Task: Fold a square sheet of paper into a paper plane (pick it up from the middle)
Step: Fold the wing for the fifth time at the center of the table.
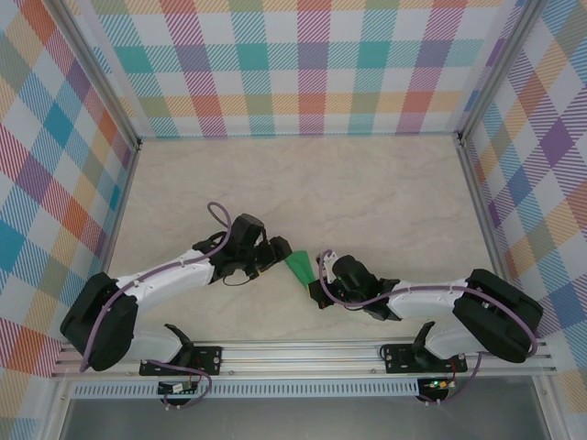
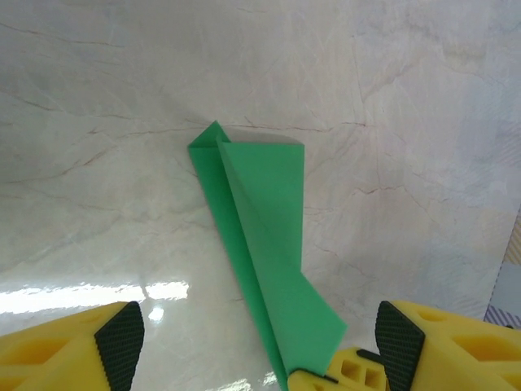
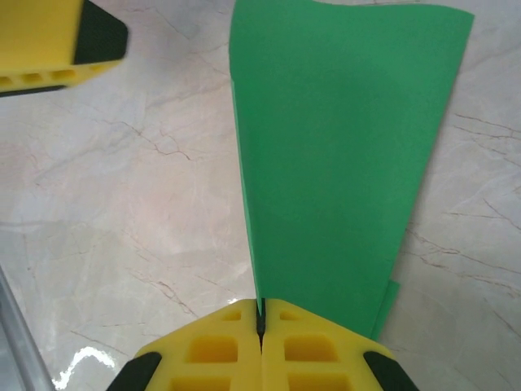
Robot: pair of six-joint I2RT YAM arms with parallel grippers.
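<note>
The green paper is folded into a narrow pointed dart, the paper plane (image 1: 298, 266) (image 2: 260, 220) (image 3: 342, 147). It stands on edge over the table, with one wing leaning out to the side. My right gripper (image 1: 323, 268) (image 3: 261, 314) is shut on its centre crease at the nose end, and the yellow fingertips meet around the fold. My left gripper (image 1: 275, 253) (image 2: 260, 342) is open, with its black pads (image 2: 120, 336) wide apart on either side of the plane and not touching it. The pointed nose points toward the bottom of the left wrist camera's view.
The marble-patterned tabletop (image 1: 367, 192) stretches behind the arms. Checked walls (image 1: 303, 64) and metal frame posts close it in on three sides. A metal rail (image 1: 303, 353) runs along the near edge by the arm bases.
</note>
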